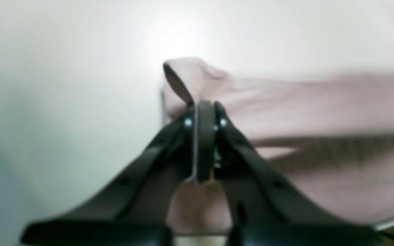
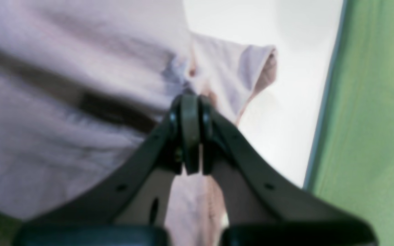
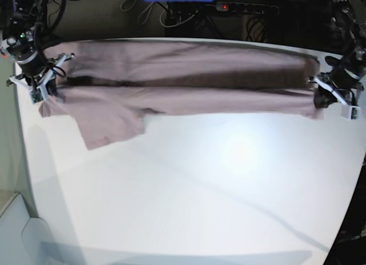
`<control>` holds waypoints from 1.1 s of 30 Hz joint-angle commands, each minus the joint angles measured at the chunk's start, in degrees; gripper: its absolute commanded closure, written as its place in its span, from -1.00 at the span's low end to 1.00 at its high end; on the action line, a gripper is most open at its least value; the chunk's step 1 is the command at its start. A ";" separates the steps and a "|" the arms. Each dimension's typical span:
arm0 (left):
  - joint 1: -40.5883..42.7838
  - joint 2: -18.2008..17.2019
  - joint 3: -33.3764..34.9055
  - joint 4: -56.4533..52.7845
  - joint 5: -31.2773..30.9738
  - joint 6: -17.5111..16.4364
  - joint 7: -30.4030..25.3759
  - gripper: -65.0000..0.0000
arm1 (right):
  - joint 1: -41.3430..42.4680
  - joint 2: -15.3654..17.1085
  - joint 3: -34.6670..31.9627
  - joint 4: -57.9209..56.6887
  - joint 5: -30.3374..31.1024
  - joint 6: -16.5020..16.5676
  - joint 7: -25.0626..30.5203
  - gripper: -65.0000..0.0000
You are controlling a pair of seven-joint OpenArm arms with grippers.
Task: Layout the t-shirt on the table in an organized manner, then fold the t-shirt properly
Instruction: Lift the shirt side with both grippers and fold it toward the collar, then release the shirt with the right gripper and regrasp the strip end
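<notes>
Jaws of both grippers pinch the blurred t-shirt (image 3: 171,76), hiding its corners.

I see t-shirt (image 3: 183,85) stretched left-to-right across upper part of frame, over far side of tabletop (image 3: 200,196). One sleeve hangs down at left. Right gripper (image 3: 40,88) at upper-left end, left gripper (image 3: 327,96) at upper-right end.

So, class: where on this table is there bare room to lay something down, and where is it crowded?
The table is bare from the t-shirt to its near edge. The far strip is crowded: the shirt spans it between the right hand and left hand, one sleeve drooping at the camera's left.
</notes>
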 commanded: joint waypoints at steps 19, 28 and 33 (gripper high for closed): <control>-2.23 -1.21 -3.34 -7.17 0.65 -7.65 2.64 0.99 | -2.32 0.52 0.37 0.93 0.47 -0.27 0.86 1.00; -1.88 -0.77 -3.34 -9.11 0.65 -7.74 2.64 0.98 | -2.40 0.79 -0.15 0.84 0.38 -0.27 0.77 1.00; -1.79 -0.77 -2.82 -9.46 0.82 -7.74 2.73 0.79 | -2.40 1.67 -0.15 0.84 0.29 -0.27 -0.02 1.00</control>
